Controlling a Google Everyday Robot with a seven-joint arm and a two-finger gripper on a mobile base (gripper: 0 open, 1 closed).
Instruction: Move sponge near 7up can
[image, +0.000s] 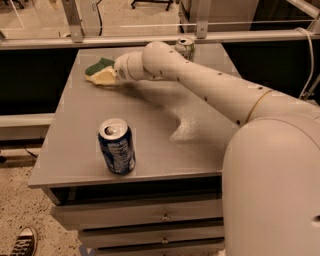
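i see my gripper (114, 74) at the far left of the table (150, 135), right against the sponge (99, 71), its grip i cannot tell, the 7up can (185, 48) apart at the back edge.

The sponge (101, 71), in the upper left of the frame, has a rough matt green scrub top over soft pale foam. The gripper (112, 76) at its right edge ends an arm (210, 85) of smooth, faintly glossy cream plastic. The table (75, 150) is smooth matt grey, while the dark blue can (116, 146) at lower left and the 7up can (185, 47) at the top are shiny metal with silver lids.
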